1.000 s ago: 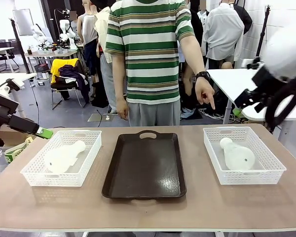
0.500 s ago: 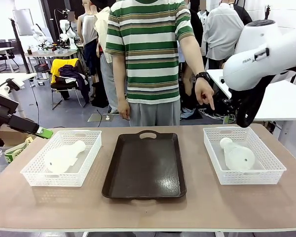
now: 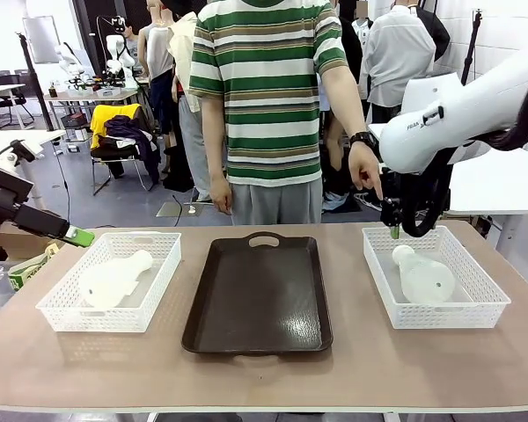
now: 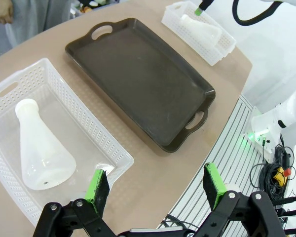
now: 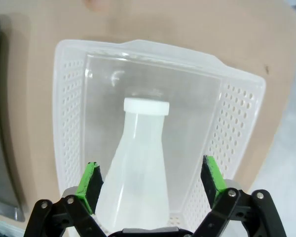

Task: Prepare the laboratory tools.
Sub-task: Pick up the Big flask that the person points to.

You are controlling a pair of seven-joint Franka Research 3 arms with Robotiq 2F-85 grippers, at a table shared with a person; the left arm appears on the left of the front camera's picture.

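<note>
Right tool (image 5: 151,181) splayed, facing flask (image 5: 138,158) in basket (image 5: 68,98)

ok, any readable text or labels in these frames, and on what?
Small dark print on the right arm's white casing: too blurred to read.
On the left flask, right flask and tray: no lettering seen.

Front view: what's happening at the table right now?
The person's hand points at the right basket, where a flask lies on its side. The right gripper hovers open above that flask, not touching it. The left gripper hangs open near the left basket, which holds the other flask. The tray sits between the baskets.
</note>
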